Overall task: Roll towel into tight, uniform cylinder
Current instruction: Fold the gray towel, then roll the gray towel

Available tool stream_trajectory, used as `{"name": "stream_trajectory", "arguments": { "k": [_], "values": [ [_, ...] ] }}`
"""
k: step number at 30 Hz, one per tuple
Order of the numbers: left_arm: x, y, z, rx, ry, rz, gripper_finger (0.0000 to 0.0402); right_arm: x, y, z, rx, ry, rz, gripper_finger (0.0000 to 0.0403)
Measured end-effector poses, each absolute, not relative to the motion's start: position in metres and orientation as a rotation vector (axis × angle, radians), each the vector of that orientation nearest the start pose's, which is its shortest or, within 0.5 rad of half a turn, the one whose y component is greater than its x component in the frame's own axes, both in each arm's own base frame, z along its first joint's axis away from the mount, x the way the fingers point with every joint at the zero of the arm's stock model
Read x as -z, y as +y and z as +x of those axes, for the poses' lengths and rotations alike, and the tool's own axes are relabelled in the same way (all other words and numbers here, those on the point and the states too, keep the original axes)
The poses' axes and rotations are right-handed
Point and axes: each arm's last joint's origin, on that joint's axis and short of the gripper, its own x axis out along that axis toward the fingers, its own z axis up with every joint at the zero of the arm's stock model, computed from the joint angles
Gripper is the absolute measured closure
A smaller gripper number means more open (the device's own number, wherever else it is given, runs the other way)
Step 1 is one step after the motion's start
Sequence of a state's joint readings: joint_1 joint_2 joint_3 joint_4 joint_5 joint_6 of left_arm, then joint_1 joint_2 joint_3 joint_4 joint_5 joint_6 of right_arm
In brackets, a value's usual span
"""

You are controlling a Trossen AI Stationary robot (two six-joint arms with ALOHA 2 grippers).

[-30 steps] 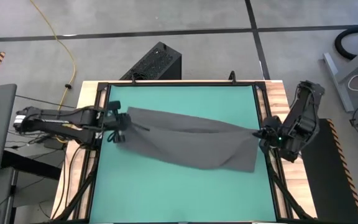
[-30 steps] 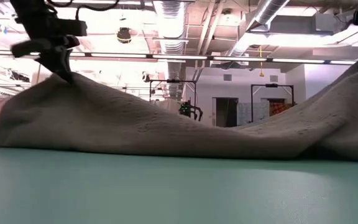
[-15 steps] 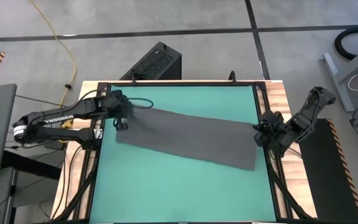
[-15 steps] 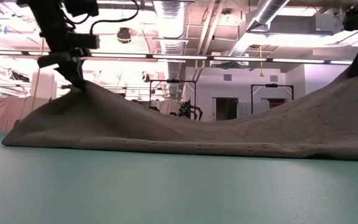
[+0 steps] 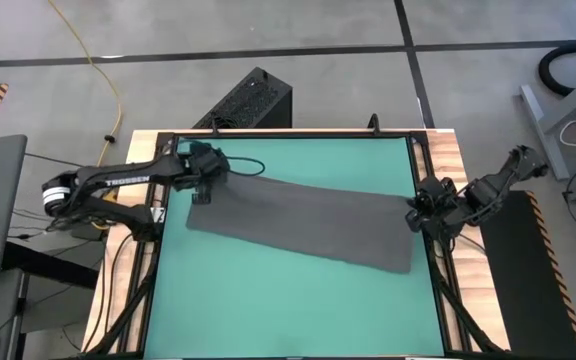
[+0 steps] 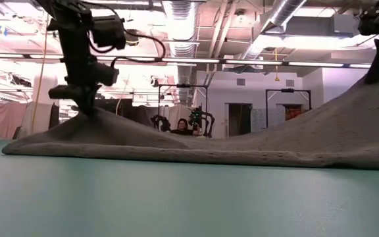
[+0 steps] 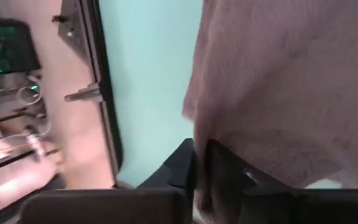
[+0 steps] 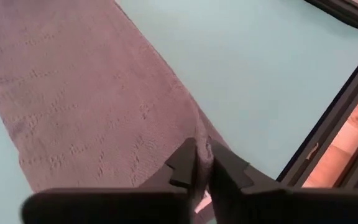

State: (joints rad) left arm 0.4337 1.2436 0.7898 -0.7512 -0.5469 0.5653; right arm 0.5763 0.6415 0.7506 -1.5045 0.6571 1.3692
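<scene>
**Both corners pinched, cloth laid out long**

The plain dark grey soft cloth towel (image 5: pixel 303 226) stretches across the green table mat (image 5: pixel 288 310), left edge to right edge. The left gripper (image 5: pixel 204 178) is clamped on its far-left corner, the right gripper (image 5: pixel 415 212) on its far-right corner. My advice: lower both corners evenly and free of wrinkles before letting go, so the roll starts square.

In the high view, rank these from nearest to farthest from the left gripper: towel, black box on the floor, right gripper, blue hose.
1. Towel: its corner lies between the left gripper's fingers.
2. Black box: on the floor beyond the table's far edge.
3. Right gripper: at the towel's opposite end.
4. Blue hose: far right floor corner.
</scene>
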Motion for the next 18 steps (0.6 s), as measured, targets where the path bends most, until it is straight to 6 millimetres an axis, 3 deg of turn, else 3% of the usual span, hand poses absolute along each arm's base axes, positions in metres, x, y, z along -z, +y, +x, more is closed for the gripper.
{"name": "stream_trajectory", "arguments": {
  "k": [8, 13, 15, 18],
  "values": [
    [-0.205, 0.108, 0.193, -0.498, 1.555, 0.622, 0.0286, -0.259, 0.017, 0.063, 0.756, 0.831, 0.391, 0.0248],
    [-0.210, 0.109, 0.190, -0.588, 1.579, 0.689, 0.0264, -0.260, 0.016, 0.066, 0.742, 0.836, 0.356, 0.0207],
    [-0.212, 0.106, 0.189, -0.549, 1.520, 0.596, 0.0263, -0.261, 0.018, 0.071, 0.705, 0.805, 0.371, 0.0199],
    [-0.210, 0.097, 0.191, -0.358, 1.363, 0.315, 0.0263, -0.258, 0.025, 0.085, 0.608, 0.730, 0.388, 0.0196]
  ]
}}
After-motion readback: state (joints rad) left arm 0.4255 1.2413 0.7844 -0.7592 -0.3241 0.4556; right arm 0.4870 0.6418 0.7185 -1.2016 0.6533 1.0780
